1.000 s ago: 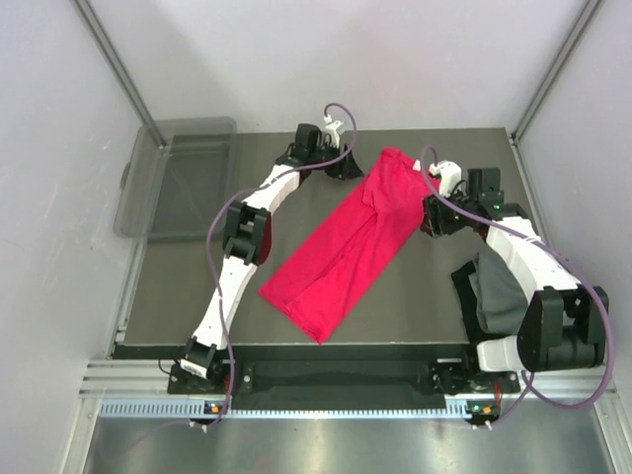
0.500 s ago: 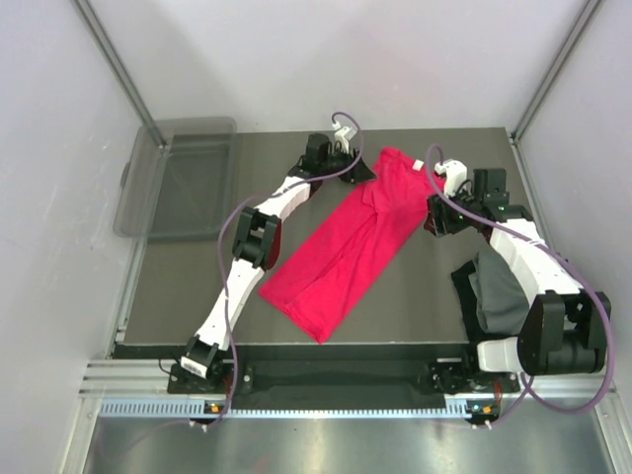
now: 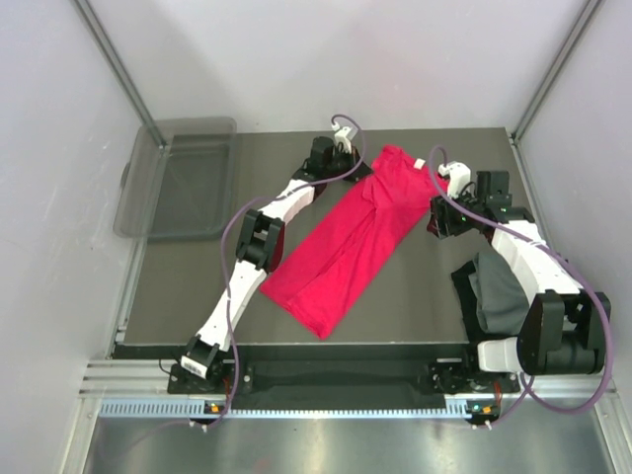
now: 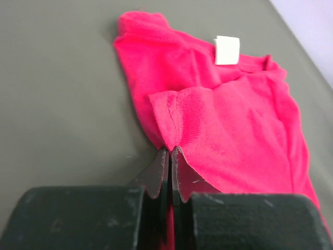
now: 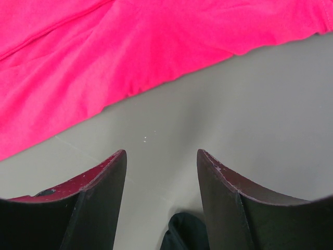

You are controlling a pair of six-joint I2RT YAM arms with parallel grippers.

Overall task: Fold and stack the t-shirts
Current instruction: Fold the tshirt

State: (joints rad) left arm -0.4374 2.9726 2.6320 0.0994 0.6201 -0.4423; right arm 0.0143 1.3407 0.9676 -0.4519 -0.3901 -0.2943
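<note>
A bright red t-shirt (image 3: 346, 242) lies half-folded in a long diagonal strip across the dark table. Its white tag (image 4: 227, 50) shows near the collar. My left gripper (image 3: 357, 168) sits at the shirt's far left edge, shut on a pinch of the red t-shirt (image 4: 229, 130) at its sleeve fold, red cloth showing between the jaws (image 4: 170, 152). My right gripper (image 3: 434, 217) hovers open just off the shirt's right edge, with only bare table between its fingers (image 5: 161, 152) and the red cloth (image 5: 104, 57) ahead. Dark grey t-shirts (image 3: 494, 291) lie piled under the right arm.
A clear plastic bin (image 3: 183, 178) stands at the table's far left, partly past the edge. Grey walls with metal posts close in the back and sides. A small dark shape (image 5: 184, 232) shows low between the right fingers.
My left gripper has slid right to the shirt's edge and shut on the cloth there. The right gripper has barely moved and stays open.
</note>
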